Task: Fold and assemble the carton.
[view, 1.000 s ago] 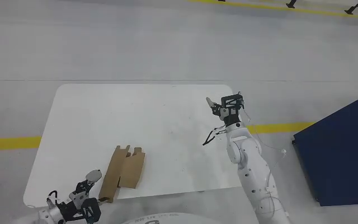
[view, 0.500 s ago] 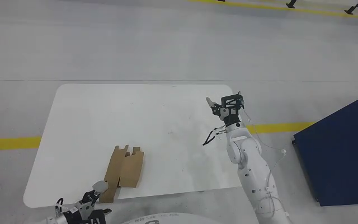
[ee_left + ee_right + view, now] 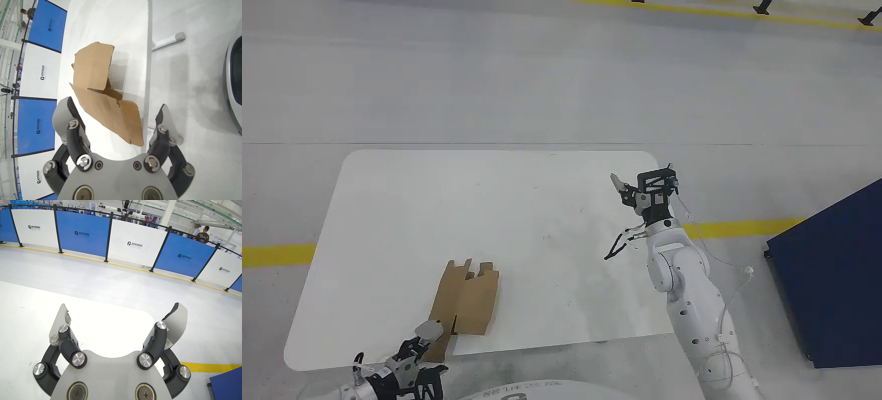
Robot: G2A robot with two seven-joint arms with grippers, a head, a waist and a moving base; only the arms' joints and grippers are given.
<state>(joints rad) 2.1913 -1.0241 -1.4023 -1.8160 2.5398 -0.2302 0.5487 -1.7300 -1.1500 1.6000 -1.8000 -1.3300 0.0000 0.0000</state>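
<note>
A flattened brown cardboard carton (image 3: 468, 298) lies near the front left of the white table (image 3: 492, 200), its near end reaching the table's front edge. In the left wrist view one carton (image 3: 105, 94) panel stands tilted up over the other, and a corner flap juts past the edge. My left gripper (image 3: 427, 332) is just off the front edge at that end. There the left gripper (image 3: 116, 106) is open, with the flap between its fingers and a gap at each side. My right gripper (image 3: 627, 192) hangs open and empty over the table's right side, and the right gripper (image 3: 121, 309) faces the far right corner.
A dark blue panel (image 3: 832, 270) stands on the floor to the right of the table. A table leg (image 3: 170, 39) shows below the front edge. Blue and white fence panels (image 3: 132, 243) ring the area farther off.
My left gripper has slid right along the front edge to the carton's near end. The carton's left panel has shifted slightly. The right arm has not moved.
</note>
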